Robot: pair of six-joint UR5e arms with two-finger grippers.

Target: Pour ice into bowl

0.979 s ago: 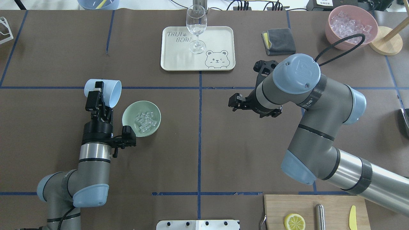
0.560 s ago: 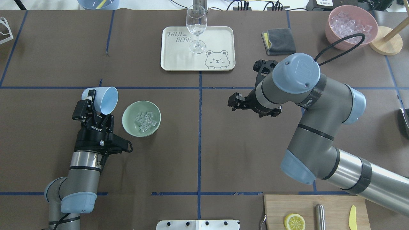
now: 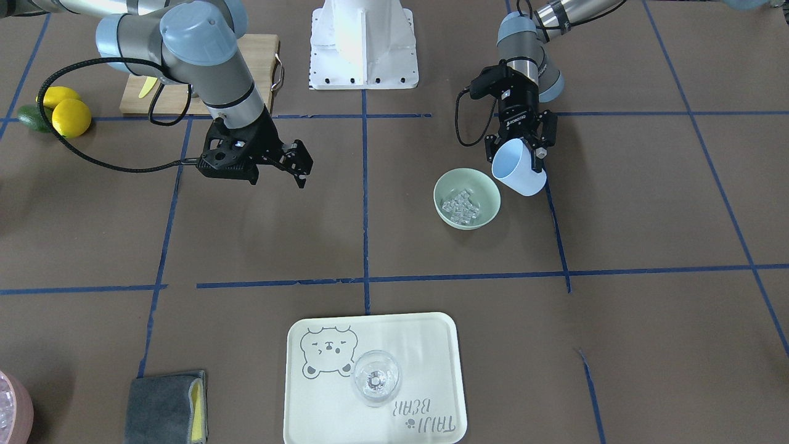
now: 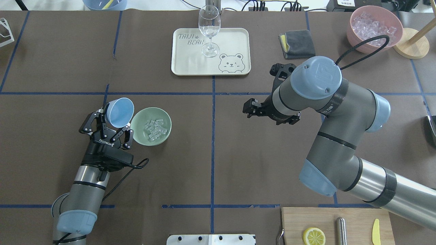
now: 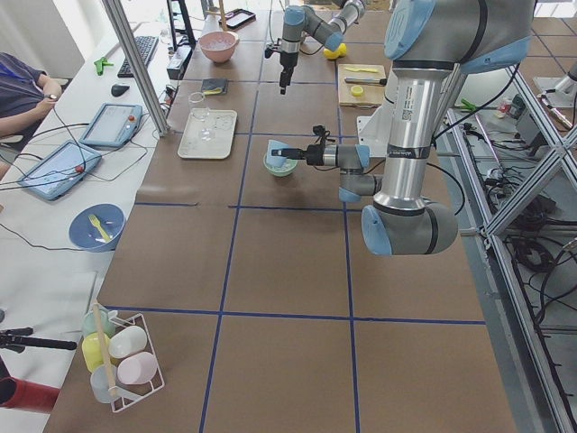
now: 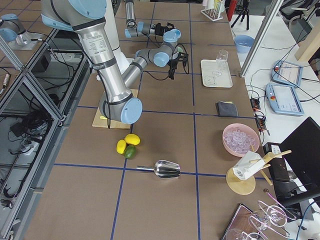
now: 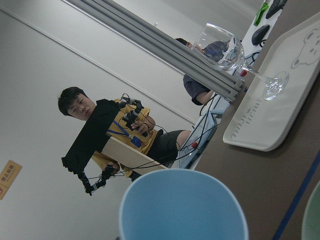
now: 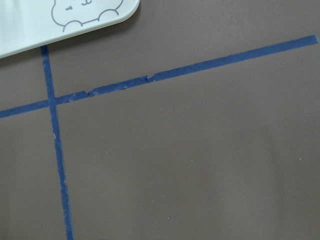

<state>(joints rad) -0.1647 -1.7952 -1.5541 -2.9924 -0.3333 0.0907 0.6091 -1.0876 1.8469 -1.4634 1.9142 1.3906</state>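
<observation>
The pale mint-green bowl (image 4: 139, 133) sits on the table at the left and holds the ice (image 4: 156, 128), a heap of small clear cubes. The bowl (image 3: 487, 186) and ice (image 3: 461, 206) also show in the front view. My left gripper (image 4: 115, 123) is shut on a light blue cup (image 4: 119, 111), held well tilted just left of the bowl, its mouth tipped toward the bowl. No ice shows inside the cup (image 7: 182, 205). My right gripper (image 4: 249, 109) hangs open and empty above bare table right of centre; it also shows in the front view (image 3: 301, 165).
A cream tray (image 4: 231, 41) with a wine glass (image 4: 209, 27) stands at the far middle. A grey cloth (image 4: 297, 44) and a pink container of ice (image 4: 374, 27) are far right. A cutting board (image 4: 354, 217) with a lemon slice (image 4: 313, 236) lies near right.
My left arm has drawn back and turned the blue cup, still tipped, closer to the bowl. The ice stays in the bowl. The right arm has not moved.
</observation>
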